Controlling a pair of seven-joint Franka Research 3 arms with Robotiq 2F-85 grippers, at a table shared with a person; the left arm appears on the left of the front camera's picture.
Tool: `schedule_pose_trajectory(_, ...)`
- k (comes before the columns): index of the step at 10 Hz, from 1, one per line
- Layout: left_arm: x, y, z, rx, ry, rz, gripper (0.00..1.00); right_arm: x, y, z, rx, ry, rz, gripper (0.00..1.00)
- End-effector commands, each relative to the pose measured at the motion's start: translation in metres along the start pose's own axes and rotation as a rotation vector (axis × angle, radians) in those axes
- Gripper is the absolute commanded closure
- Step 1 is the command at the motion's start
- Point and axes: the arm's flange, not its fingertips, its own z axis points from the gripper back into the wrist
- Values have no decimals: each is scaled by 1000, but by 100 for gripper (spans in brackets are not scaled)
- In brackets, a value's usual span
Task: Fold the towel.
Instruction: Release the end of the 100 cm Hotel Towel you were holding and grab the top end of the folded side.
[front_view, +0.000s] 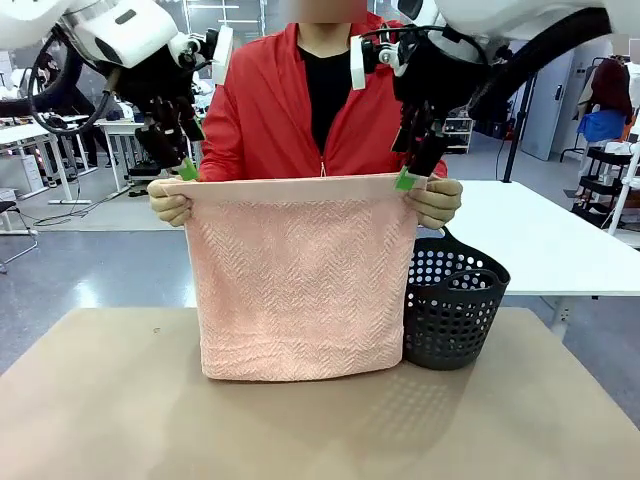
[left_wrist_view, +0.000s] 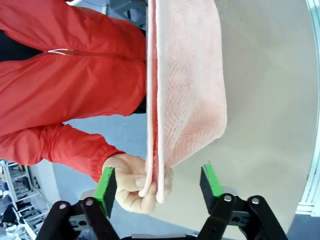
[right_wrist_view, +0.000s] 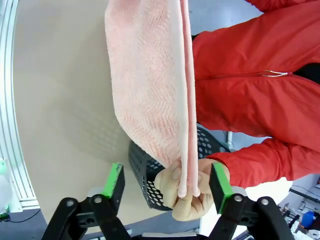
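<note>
The towel (front_view: 300, 290) is nubbly salmon terry cloth with a herringbone weave (its top band is smooth and plain). The basket (front_view: 455, 310) is matt black perforated plastic. The desk (front_view: 100, 400) looks smooth, matt tan. The person's red jacket (front_view: 260, 110) is thin smooth fabric.

A tan, matte table (front_view: 100, 400) spreads across the near half of the front view, its far edge running straight from side to side. A black perforated basket (front_view: 455, 310) stands upright on it at about 2 o'clock from the table's middle, near the far edge. At 12 o'clock, just beside the basket, the folded lower edge of the hanging towel (front_view: 300, 290) reaches the tabletop, though whether it rests there cannot be told.
</note>
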Motion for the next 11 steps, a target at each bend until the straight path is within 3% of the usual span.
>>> schedule_pose_trajectory(1, -5, -10, -14, 33, 18, 10, 0, -1, 8, -14, -27, 19, 16, 1)
schedule_pose_trajectory(5, -4, 1, -25, -38, 1, -3, 0, 7, -7, -30, 28, 8, 36, 2)
schedule_pose_trajectory(10, -2, 29, -79, -170, 56, 17, 0, 13, -34, -73, 117, 51, 24, 2)
schedule_pose_trajectory(11, -4, 30, -86, -191, 59, 34, 15, 12, -34, -79, 135, 57, 23, 2)
